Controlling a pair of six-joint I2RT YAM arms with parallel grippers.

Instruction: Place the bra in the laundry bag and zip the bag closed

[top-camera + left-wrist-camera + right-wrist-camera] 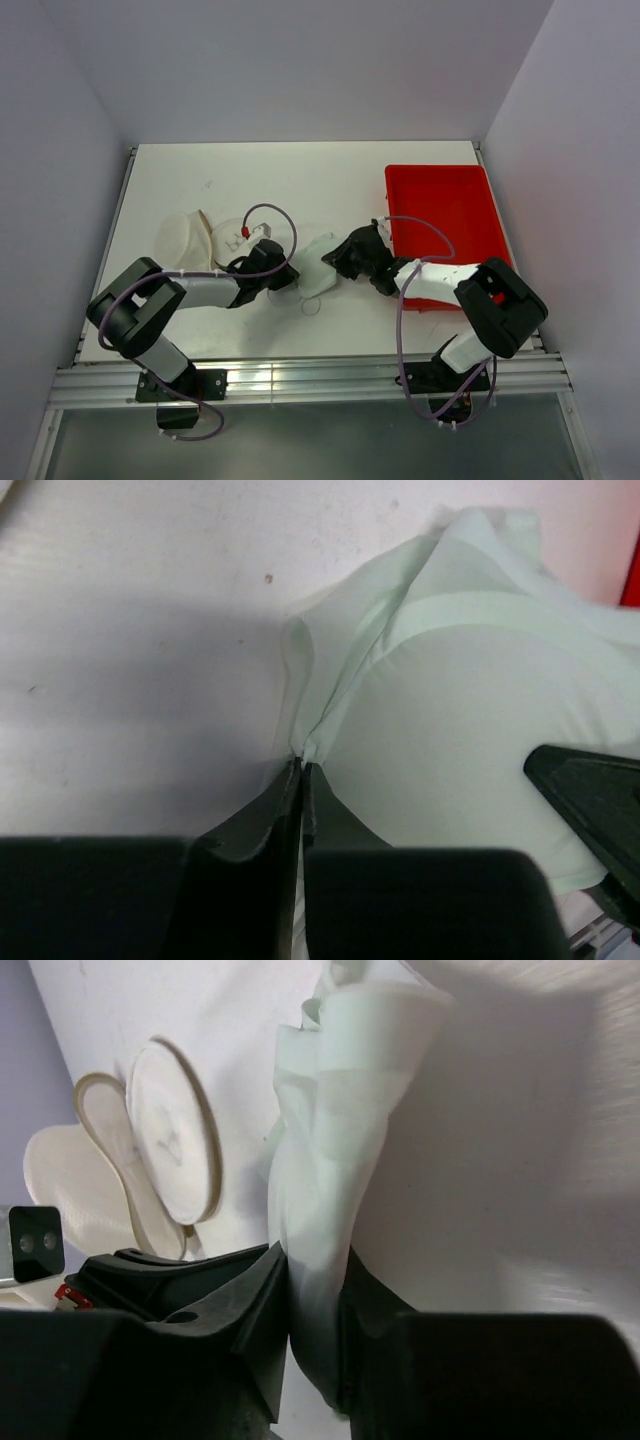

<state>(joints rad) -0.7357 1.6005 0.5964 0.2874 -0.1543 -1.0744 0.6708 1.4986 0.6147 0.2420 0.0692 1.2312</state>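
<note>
at the near edge of the table both arms are folded low, elbows out to the sides. the left arm bends sharply at its outer elbow and lays its forearm flat across the surface toward the right; the right arm mirrors it, its elbow out by the near right corner and its forearm reaching left and slightly away. the two wrists point at each other with the bra between them, lying on the table just in front of the middle. the left claw has its jaws pressed together, pinching a thin fold at the bra's edge right at the fingertips, and the fabric fans out from that pinch into a rounded cup. the right claw is nearly closed, with a bunched band of the same white cloth running down between its fingers, so each claw grips one side of the garment. in the left wrist view one dark finger of the right claw shows at the far side of the cup. beyond the left forearm, toward the left of the table, sits the cream laundry bag, lying open, one round face showing a small dark outline print. farther back on the right sits the red tray, its near left corner close to the right wrist.
</note>
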